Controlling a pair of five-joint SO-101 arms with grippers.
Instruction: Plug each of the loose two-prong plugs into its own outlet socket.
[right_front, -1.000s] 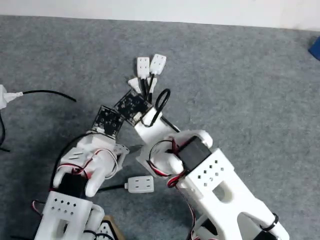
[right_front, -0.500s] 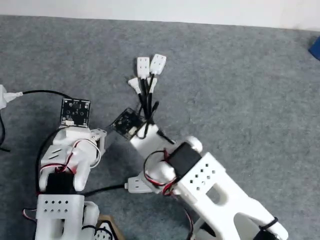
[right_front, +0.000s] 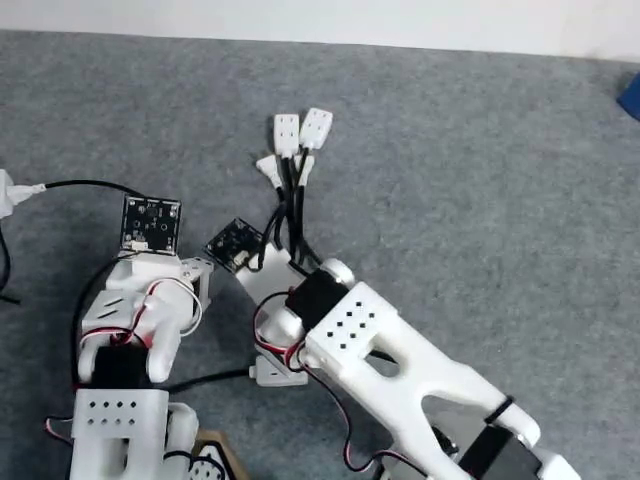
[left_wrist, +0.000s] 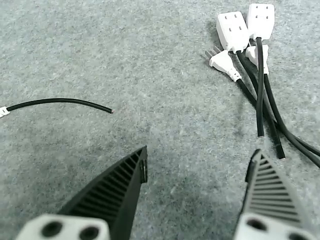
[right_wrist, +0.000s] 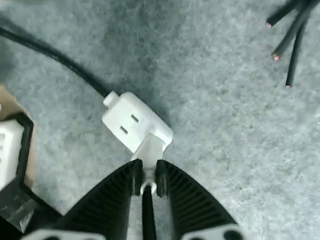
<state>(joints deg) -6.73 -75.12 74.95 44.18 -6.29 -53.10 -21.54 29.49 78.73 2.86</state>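
Pressure is what this hold is for: my right hand (right_wrist: 146, 176) is clamped on the narrow neck of a white two-prong plug (right_wrist: 151, 146), its cord (right_wrist: 146, 215) running back between the ribbed black fingers (right_wrist: 115, 195), so the push goes straight down into the top face of the blocky white socket (right_wrist: 131, 121). The prongs are hidden; I judge them seated or nearly. My left hand (left_wrist: 200, 152) hangs spread wide and empty above the fuzzy grey counter (left_wrist: 100, 50). Farther off, two more sockets (left_wrist: 232, 30) and two glossy loose plugs (left_wrist: 220, 59) lie bunched, black cords (left_wrist: 260, 100) trailing back, within reach for the following rounds.
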